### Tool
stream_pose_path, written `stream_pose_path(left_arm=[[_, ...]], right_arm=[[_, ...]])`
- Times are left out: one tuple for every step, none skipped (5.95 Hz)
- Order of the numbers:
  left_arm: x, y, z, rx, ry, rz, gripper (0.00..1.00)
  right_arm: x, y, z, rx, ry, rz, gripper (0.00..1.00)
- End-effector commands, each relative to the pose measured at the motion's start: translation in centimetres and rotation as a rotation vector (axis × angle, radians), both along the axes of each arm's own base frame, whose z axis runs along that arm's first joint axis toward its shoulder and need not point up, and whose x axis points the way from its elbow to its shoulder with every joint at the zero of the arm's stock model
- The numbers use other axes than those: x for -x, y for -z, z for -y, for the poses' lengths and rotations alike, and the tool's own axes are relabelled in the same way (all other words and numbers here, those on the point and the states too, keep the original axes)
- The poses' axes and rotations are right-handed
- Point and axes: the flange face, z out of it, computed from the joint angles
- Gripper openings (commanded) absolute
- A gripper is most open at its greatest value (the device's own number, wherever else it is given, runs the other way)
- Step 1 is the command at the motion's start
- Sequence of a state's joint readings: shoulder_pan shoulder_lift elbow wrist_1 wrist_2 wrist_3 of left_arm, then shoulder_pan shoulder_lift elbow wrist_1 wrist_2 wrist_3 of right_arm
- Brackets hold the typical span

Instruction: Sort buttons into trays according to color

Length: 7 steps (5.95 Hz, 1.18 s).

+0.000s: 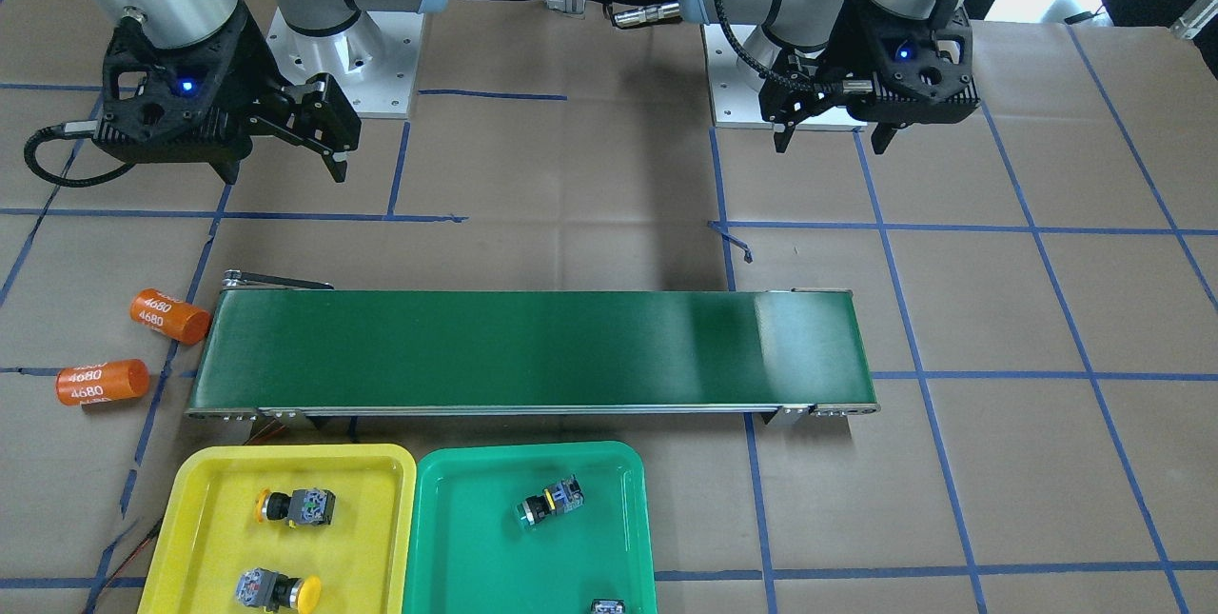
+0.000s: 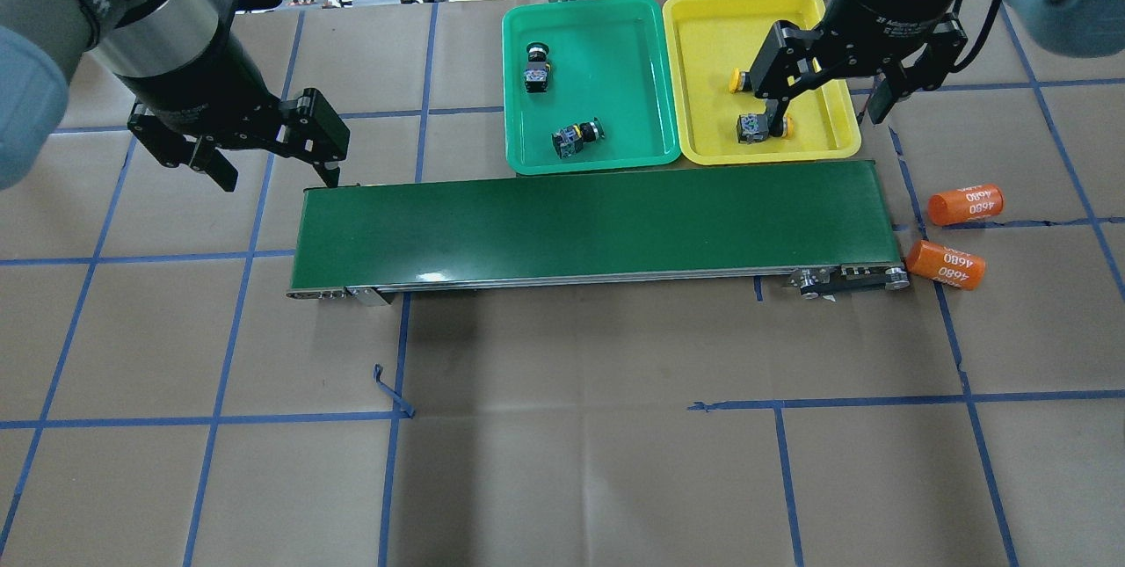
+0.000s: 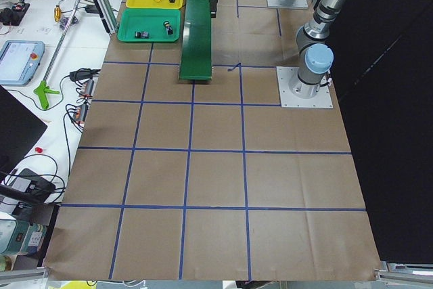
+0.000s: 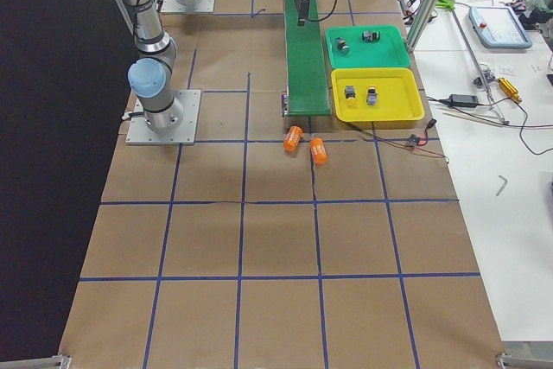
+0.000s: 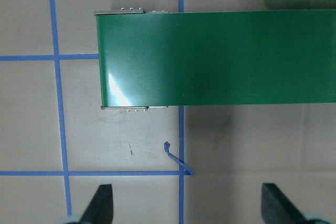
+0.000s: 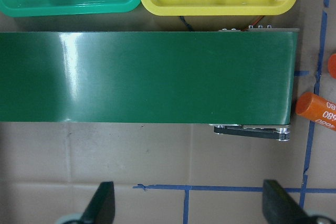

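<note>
Brown tabletop point(image 2: 562, 479) (trays point(image 2: 615, 48) along far edge)

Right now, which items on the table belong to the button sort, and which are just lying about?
Job:
- yellow tray holding two yellow-capped buttons
- green tray holding the other two buttons

Lying about:
- dark green conveyor belt
- two orange cylinders marked 4680, off the belt's end
</note>
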State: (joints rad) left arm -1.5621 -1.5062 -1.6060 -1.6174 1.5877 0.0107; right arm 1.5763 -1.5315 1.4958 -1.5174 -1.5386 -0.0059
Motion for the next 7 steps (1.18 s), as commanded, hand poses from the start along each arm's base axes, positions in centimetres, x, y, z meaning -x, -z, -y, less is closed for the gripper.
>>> stream_pose_path(left_arm=[[-0.16, -0.23, 0.92, 0.008, -0.008, -0.009, 0.99], [-0.17, -0.56, 1.02, 0.011, -0.010, -0.008, 0.99], [-0.20, -0.54, 0.99, 0.008, -0.010, -0.004, 0.99], [-0.31, -0.52, 0.99, 0.007, -0.010, -0.001, 0.99], [-0.22, -0.54, 0.99, 0.008, -0.008, -0.003, 0.99], [-0.07, -0.49, 1.00, 0.010, -0.007, -0.018, 0.99], [-0.13, -0.50, 0.95, 0.011, -0.007, -0.012, 0.99]], right_arm=[[0.33, 0.16, -0.04, -0.009, 0.028, -0.030, 1.00], [0.32, 0.16, -0.11, -0.009, 0.028, -0.028, 1.00], [0.32, 0.18, -0.13, -0.010, 0.028, -0.028, 1.00], [0.32, 0.03, -0.10, -0.007, 0.028, -0.028, 1.00], [0.32, 0.03, -0.10, -0.007, 0.028, -0.028, 1.00], [0.33, 0.10, -0.05, -0.009, 0.028, -0.030, 1.00], [0.34, 0.10, -0.05, -0.009, 0.028, -0.030, 1.00]])
